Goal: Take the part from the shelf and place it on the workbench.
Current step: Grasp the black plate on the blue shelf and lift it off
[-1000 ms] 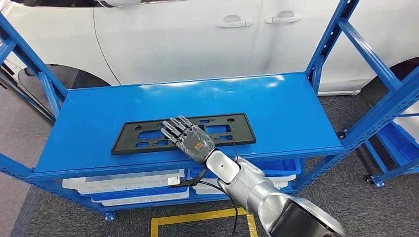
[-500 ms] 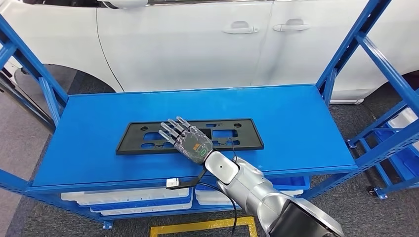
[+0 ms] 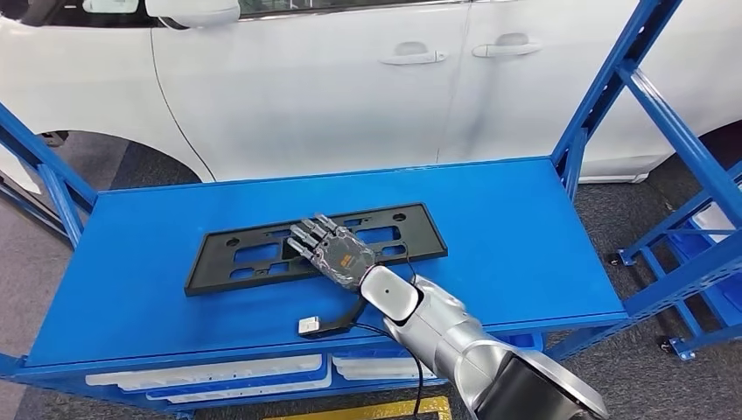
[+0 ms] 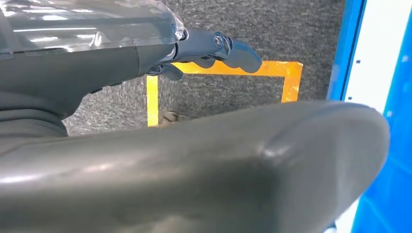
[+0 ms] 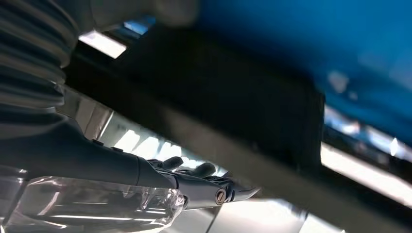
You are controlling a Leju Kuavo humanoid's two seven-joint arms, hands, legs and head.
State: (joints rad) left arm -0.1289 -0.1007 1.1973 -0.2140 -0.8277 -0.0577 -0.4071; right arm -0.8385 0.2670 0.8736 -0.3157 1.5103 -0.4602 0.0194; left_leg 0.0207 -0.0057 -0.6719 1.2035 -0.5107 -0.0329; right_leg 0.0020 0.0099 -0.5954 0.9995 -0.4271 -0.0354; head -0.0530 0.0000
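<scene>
Your part [image 3: 262, 254], a flat black plate frame with cut-outs, is held up above the top deck of the blue shelf [image 3: 516, 227], nearer the front edge than the back. The right hand [image 3: 332, 249] rests over its middle, palm down, fingers stretched forward and slightly apart across the frame; the blurred right wrist view shows the thumb beneath the plate, so treat the part as gripped. The left hand [image 4: 214, 48] hangs by the robot's side over grey carpet and a yellow floor marking [image 4: 218, 70], fingers curled in around nothing.

You appear to be at step 1, securing the part. A thin plate raised off the deck, with the thumb beneath it, needs no sliding toward the front lip to get a grip beneath it.

White trays [image 3: 219, 374] sit on the tier below the deck; their contents are hidden. A white car [image 3: 350, 79] stands behind the shelf. No workbench is visible.
</scene>
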